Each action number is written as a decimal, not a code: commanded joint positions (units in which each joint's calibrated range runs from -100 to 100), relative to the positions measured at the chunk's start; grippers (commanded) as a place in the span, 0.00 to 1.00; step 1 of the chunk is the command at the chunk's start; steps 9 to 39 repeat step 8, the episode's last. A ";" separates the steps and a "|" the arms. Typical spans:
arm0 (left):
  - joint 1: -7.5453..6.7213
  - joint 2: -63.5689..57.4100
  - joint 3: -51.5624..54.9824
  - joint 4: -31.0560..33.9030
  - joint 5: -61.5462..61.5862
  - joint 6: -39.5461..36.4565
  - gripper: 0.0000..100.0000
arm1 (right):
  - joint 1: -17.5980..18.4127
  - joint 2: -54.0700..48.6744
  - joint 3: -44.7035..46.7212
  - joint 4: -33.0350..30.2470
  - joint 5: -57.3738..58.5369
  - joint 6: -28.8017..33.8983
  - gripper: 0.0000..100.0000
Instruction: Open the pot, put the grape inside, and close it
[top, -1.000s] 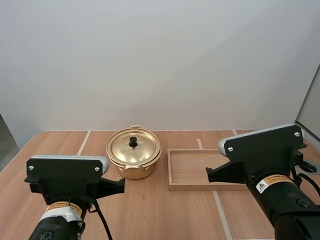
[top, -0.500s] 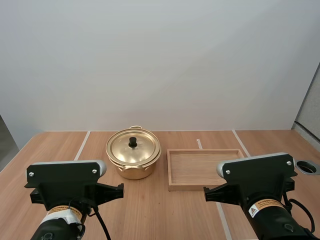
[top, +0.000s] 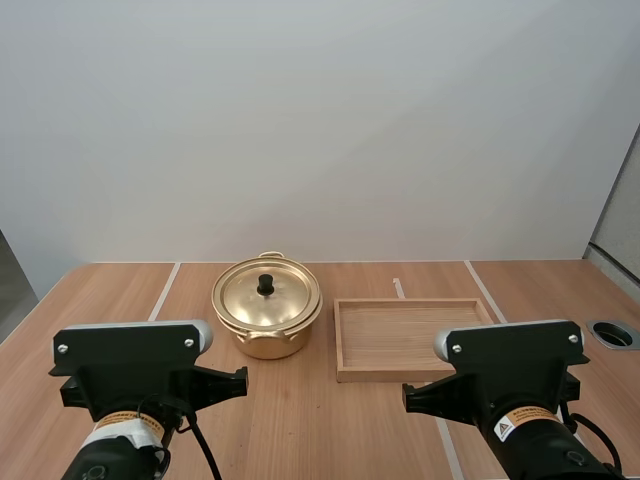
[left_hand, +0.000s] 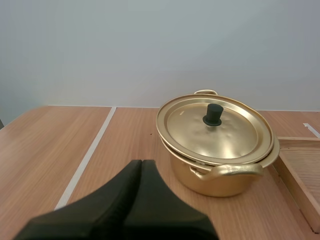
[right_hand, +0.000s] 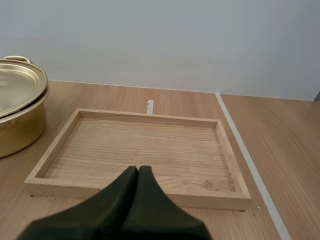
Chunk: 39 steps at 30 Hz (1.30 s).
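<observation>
The pot (top: 267, 320) stands on the worktop (top: 300, 420) with its lid (left_hand: 216, 127) on, at 1 o'clock from the left gripper (left_hand: 140, 165). That gripper is closed, its fingers together on nothing, and so is the right gripper (right_hand: 138, 170). To lift the lid well, I judge the left gripper should spread first, drop straight over the black knob (left_hand: 213, 114) and pinch it squarely. A wooden tray (top: 410, 303) lies at the pot's 3 o'clock, off the path to the knob.
</observation>
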 joint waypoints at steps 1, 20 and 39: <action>0.04 -0.33 0.00 1.06 -1.98 -0.72 0.00 | 0.08 -0.39 0.00 0.45 0.22 0.28 0.00; 0.04 -0.33 0.00 1.06 -1.98 -0.72 0.00 | 0.08 -0.39 0.00 0.42 0.03 0.28 0.00; 0.04 -0.33 0.00 1.06 -1.98 -0.72 0.00 | 0.08 -0.39 0.00 0.42 0.03 0.28 0.00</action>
